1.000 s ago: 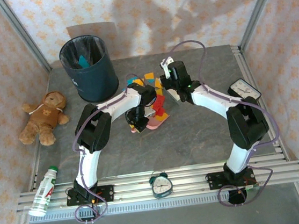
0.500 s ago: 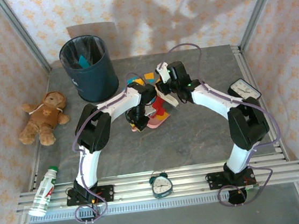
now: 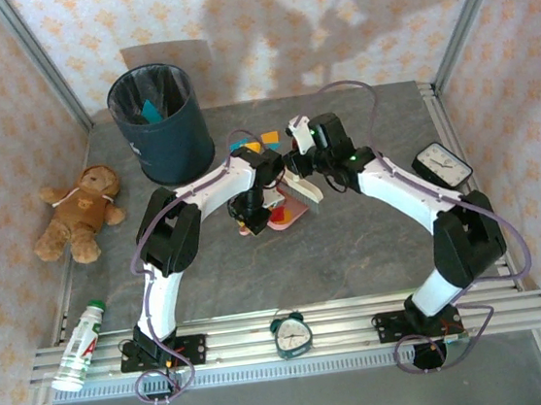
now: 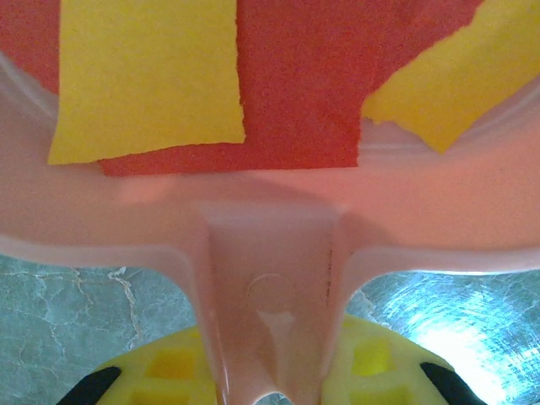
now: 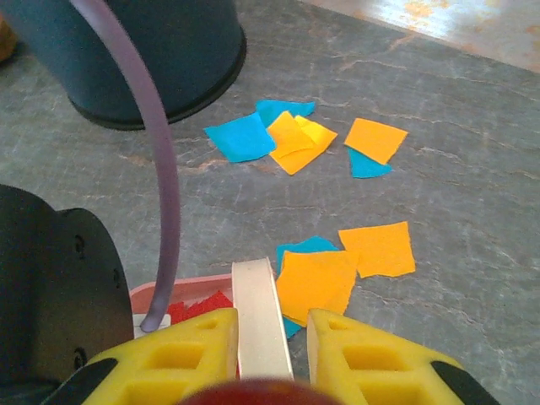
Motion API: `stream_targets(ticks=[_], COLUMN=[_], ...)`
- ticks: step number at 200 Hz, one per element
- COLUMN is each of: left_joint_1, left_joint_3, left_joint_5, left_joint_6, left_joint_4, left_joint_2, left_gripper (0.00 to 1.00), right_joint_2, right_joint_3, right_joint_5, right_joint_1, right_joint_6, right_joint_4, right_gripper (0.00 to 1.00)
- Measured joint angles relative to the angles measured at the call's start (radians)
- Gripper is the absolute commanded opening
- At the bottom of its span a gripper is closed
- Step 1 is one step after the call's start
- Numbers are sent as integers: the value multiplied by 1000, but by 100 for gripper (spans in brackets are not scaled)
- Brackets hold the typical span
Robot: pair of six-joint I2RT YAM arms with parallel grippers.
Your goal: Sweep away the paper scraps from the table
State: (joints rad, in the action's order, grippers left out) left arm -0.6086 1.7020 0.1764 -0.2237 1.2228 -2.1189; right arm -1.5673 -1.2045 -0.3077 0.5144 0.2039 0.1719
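My left gripper (image 3: pixel 249 215) is shut on the handle (image 4: pixel 270 295) of a pink dustpan (image 3: pixel 289 216) that rests on the table (image 3: pixel 374 249). Red (image 4: pixel 295 93) and yellow paper scraps (image 4: pixel 148 76) lie in the pan. My right gripper (image 3: pixel 298 167) is shut on a cream brush (image 5: pixel 260 316), whose end stands at the dustpan's rim (image 5: pixel 190 289). Loose orange (image 5: pixel 316 283) and teal paper scraps (image 5: pixel 240 137) lie on the table beyond the brush, with more of them (image 3: pixel 252 146) near the bin.
A dark blue bin (image 3: pixel 159 122) stands at the back left with a teal scrap inside. A teddy bear (image 3: pixel 81 212) and a bottle (image 3: pixel 81 344) lie at the left edge. One clock (image 3: pixel 440 164) sits at the right, another (image 3: pixel 290 334) on the front rail.
The right arm has swung the brush toward the front, to the dustpan, and the red and yellow scraps still lie in it. The left gripper and dustpan hardly moved.
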Motion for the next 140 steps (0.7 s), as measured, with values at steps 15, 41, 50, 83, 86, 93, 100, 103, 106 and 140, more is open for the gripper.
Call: stream_targets(ticks=[15,41,50,83,86,93,100,103,106,140], left_joint_1=[-3,-13,-14,-21,-21,-21,-21,-21,-21,-19], left_joint_3=[0,0,0,0,0,0,0,0,0,-2], left_joint_5=[0,0,0,4,4,3,2,2,2,-1], left_joint_6=[-11,-19,-22,-22,-22,-21,-21,-20,-18,-2], left_joint_4=[-2,-2,-2,-2,-2,-2,-2,-2,-2,-2], left_joint_2=[0,0,0,0,0,0,0,0,0,0], left_gripper=[0,0,0,0,0,0,0,0,0,0], right_joint_2=[26,68,72,67,64,57,47,42,35,-78], right_joint_3=[14,35,38,40,40,40,40,40,39,-19], right_joint_5=[45,163,210,340,350,371,392,399,407,439], right_joint_1=[0,0,0,0,0,0,0,0,0,-5], right_joint_6=[-23,-60,-69,-81,-81,-81,-81,-81,-80,-72], right_joint_4=[-4,-18,-25,-47,-50,-60,-72,-76,-81,-86], right_gripper=[0,0,0,0,0,0,0,0,0,0])
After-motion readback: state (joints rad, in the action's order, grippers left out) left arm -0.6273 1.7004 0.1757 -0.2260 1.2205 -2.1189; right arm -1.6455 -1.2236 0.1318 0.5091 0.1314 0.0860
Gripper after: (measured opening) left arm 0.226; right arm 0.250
